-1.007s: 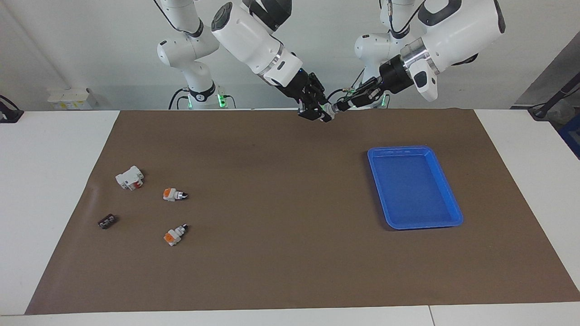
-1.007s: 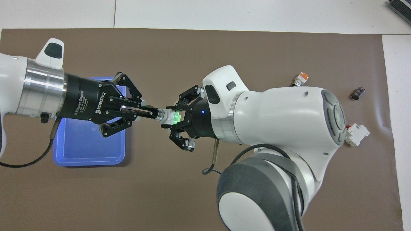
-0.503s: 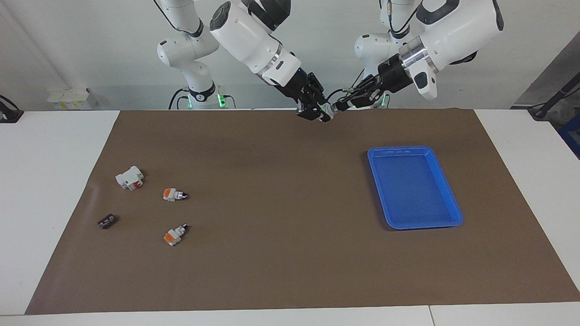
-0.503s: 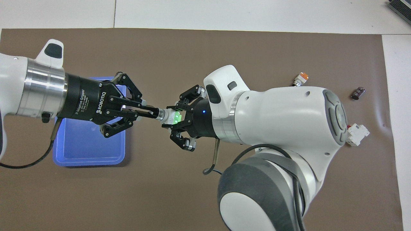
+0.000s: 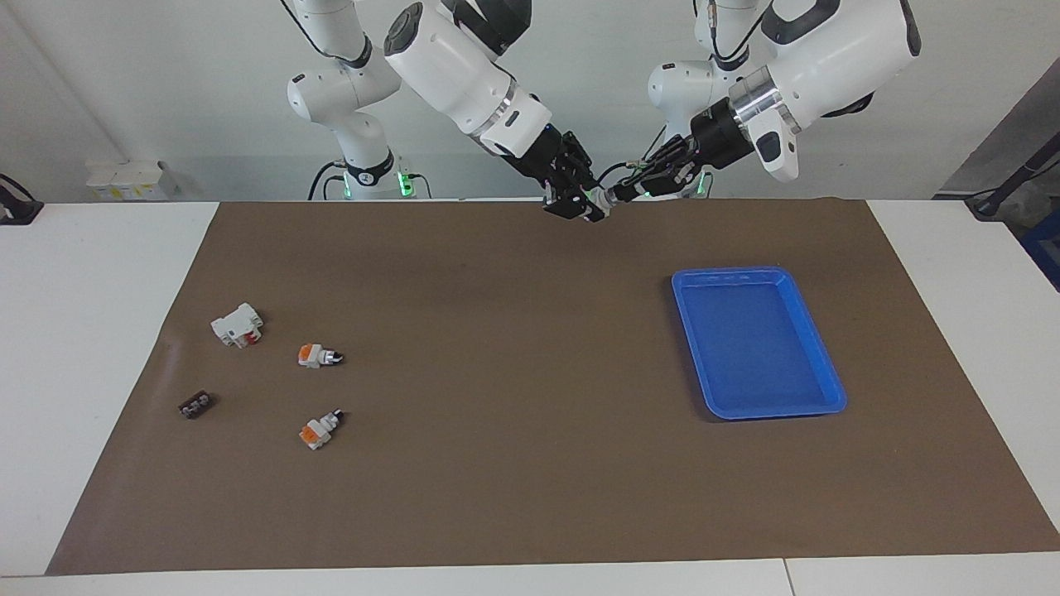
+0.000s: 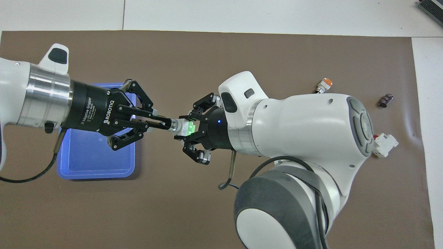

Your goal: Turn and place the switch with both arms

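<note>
Looks like a robotics lab: two white robot arms [image 5: 464,74] bolted at 12 o'clock of a white table [image 5: 91,348] with a brown mat [image 5: 513,397], bare wall [image 5: 166,83], loose cables.

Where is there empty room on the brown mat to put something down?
The widest bare stretch of the brown paper mat runs between the blue plastic tray and the two small orange-ended switches. It is crowded at the right arm's end, where those switches, a white breaker with a red mark and a small dark part lie together.
</note>
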